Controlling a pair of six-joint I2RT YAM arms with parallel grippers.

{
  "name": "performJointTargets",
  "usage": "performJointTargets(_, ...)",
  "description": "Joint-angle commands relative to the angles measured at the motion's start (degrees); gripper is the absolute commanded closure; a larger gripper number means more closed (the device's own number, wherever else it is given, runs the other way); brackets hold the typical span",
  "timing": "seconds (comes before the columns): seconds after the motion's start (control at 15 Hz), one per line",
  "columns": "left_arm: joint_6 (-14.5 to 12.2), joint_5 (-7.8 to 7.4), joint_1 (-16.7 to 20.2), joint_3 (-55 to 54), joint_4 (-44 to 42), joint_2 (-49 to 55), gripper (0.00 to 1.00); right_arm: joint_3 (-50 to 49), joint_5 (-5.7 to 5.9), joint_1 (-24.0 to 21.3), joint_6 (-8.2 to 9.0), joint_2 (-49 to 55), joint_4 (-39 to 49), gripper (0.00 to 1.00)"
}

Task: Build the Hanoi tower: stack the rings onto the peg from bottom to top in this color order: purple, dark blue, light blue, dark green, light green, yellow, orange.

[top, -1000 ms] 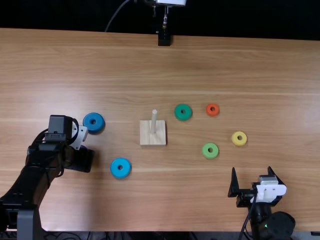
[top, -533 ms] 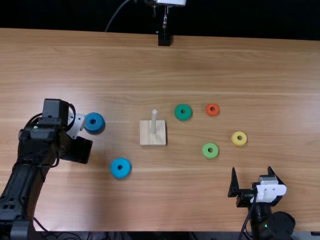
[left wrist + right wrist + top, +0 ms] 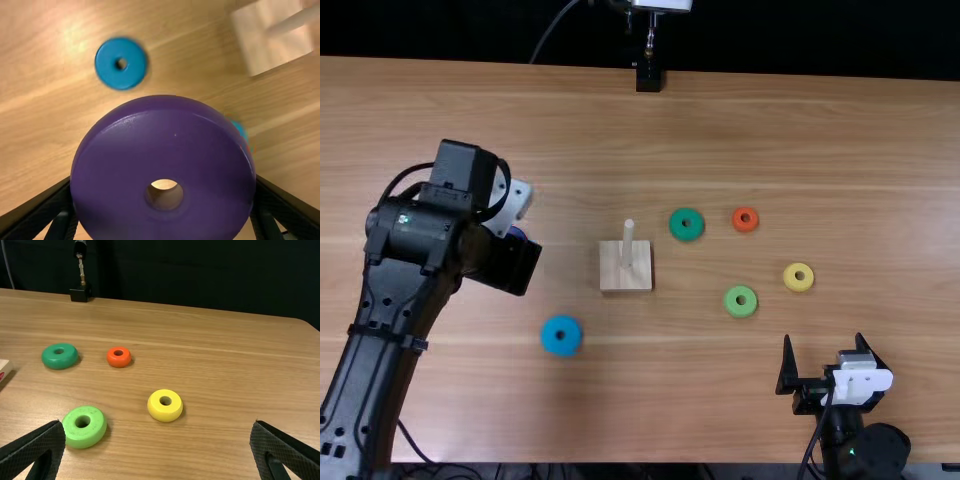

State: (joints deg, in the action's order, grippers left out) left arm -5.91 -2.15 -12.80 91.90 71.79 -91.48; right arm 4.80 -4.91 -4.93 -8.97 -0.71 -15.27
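Purple ring (image 3: pixel 165 135): being clasped between the fingers of the left gripper (image 3: pixel 508 262), hanging above the table (image 3: pixel 650 400) to the left of the peg (image 3: pixel 628 243). Turning a flat, holed face toward the left wrist view, pointing the hole's axis roughly along that line of sight. At the table's near edge, showing the right gripper (image 3: pixel 823 338) released, fingers spread apart.
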Motion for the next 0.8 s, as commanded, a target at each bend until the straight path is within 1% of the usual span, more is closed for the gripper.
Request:
performJointTargets(0.0,5.1,-0.59,-2.6,4.8,0.8,-2.8,1.0,-3.9,0.16,-0.6,-0.2,0.7,-3.0,0.0)
performJointTargets(0.07,6.4,-0.48,-4.8,7.9,1.6,-4.6,1.0,-3.9,0.16,-0.6,-0.2,0.7,-3.0,0.0)
performJointTargets(0.2,8.1,-0.48,-7.9,13.2,3.1,-7.7,1.0,-3.9,0.16,-0.6,-0.2,0.7,-3.0,0.0)
performJointTargets(0.4,10.9,-0.48,-12.3,18.2,3.7,-11.4,1.0,-3.9,0.16,-0.6,-0.2,0.7,-3.0,0.0)
performJointTargets(0.53,12.2,-0.48,-14.6,21.0,3.6,-13.9,1.0,-3.9,0.16,-0.6,-0.2,0.7,-3.0,0.0)
performJointTargets(0.73,13.0,-0.8,-16.8,23.2,3.5,-16.6,1.0,-3.9,0.16,-0.6,-0.2,0.7,-3.0,0.0)
